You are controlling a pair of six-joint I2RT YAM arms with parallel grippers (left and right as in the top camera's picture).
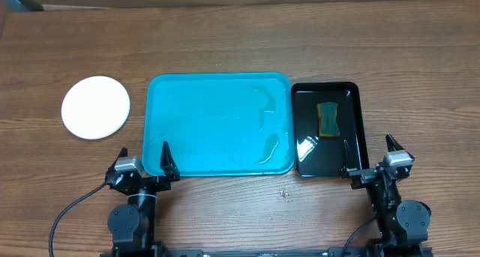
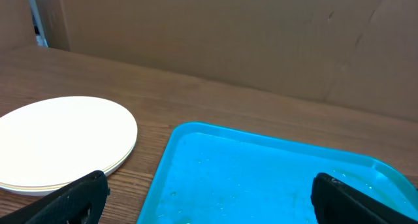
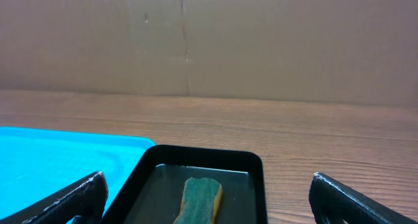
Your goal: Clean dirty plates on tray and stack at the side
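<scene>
Wooden table (image 1: 225, 40) — plates (image 1: 95, 107) stacked beside the tray (image 1: 210, 122) — left gripper (image 1: 143, 147), right gripper (image 1: 367, 141) both gaping.

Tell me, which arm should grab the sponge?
The right. Its open right gripper sits at the black tray where the sponge lies; the left gripper is across the blue tray, nearer the stacked plates.

Wet glossy plastic tray (image 1: 202, 122); wood-grain table (image 1: 225, 32).
</scene>
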